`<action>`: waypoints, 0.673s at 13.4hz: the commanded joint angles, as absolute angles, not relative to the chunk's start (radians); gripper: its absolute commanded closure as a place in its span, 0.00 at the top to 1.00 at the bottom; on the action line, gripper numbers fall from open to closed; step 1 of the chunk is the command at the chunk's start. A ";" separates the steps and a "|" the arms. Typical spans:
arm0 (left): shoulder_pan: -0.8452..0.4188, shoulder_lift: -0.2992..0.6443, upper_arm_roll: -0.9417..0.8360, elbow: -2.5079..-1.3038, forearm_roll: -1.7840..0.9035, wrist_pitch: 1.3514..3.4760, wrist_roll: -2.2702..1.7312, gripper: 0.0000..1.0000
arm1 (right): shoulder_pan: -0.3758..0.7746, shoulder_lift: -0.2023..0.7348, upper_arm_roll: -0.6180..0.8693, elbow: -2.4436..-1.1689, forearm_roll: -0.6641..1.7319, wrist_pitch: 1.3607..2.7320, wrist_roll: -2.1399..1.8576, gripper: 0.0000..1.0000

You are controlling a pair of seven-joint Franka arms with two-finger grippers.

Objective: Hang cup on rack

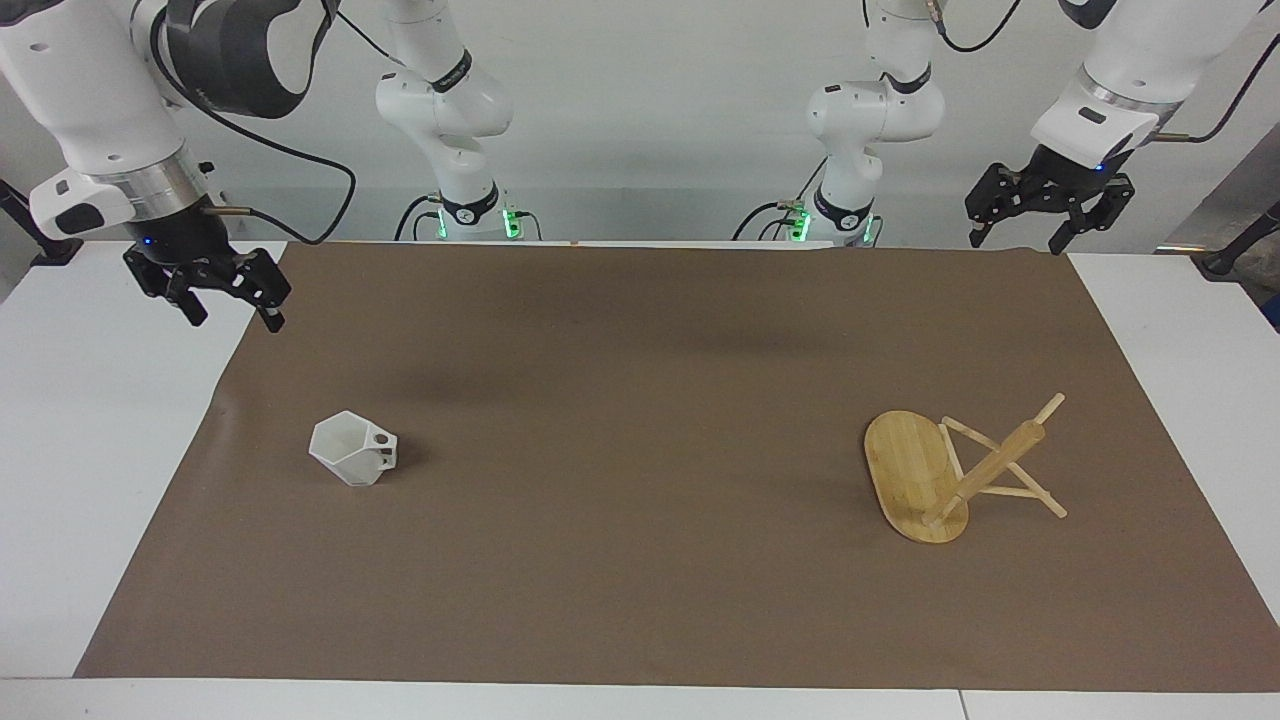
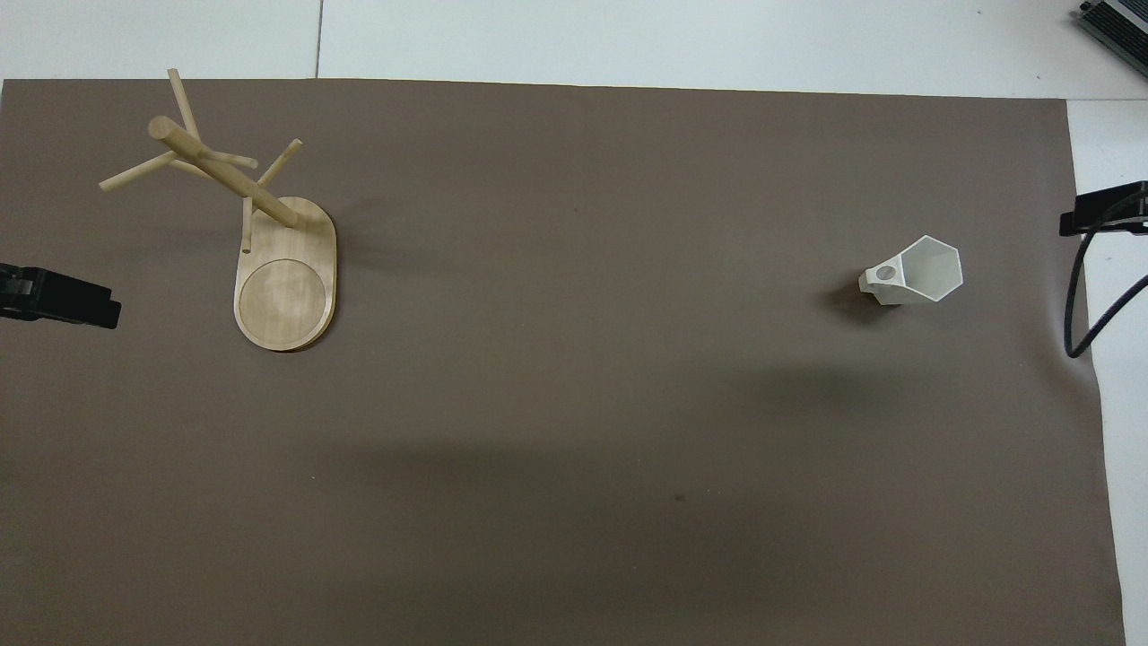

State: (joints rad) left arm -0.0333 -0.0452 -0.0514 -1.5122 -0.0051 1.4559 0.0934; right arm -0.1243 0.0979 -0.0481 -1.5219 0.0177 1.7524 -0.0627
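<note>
Two-arm workstation with a brown mat [image 1: 640, 470] spread over the white surface [image 1: 90, 480]. The cup [image 1: 352, 448], a white faceted mug, stands upright on the mat toward the right arm's end, its handle with the round hole turned toward the middle of the mat; its interior, seen from overhead [image 2: 924, 274], holds nothing. The rack [image 1: 925, 480], a bamboo mug tree, stands on its flat oval base toward the left arm's end [image 2: 278, 269], its central post and thin pegs bare, a shallow round recess in the base likewise unoccupied. The right end effector [image 1: 232, 305] hangs in the air above the mat's edge at the right arm's end, released, fingers spread and grasping nothing; the cup lies well apart from it, at about the same distance from the robots and somewhat toward the middle of the mat. The left end effector [image 1: 1020, 232] hangs above the middle of the mat's side at the left arm's end, also released and grasping nothing; the rack stands well apart from it, at about the same distance from the robots. Cup and rack are well apart from each other, at roughly the same depth on the mat.
</note>
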 commanded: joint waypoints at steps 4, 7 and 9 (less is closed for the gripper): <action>-0.038 -0.063 -0.052 -1.531 -0.002 1.466 0.087 1.00 | -0.130 0.075 -0.041 -1.546 0.017 1.753 -0.046 1.00; -0.029 -0.064 -0.051 -1.537 -0.002 1.459 0.090 1.00 | -0.130 0.075 -0.041 -1.546 0.017 1.753 -0.046 1.00; -0.022 -0.067 -0.048 -1.542 -0.002 1.457 0.090 1.00 | -0.130 0.075 -0.041 -1.546 0.017 1.753 -0.046 1.00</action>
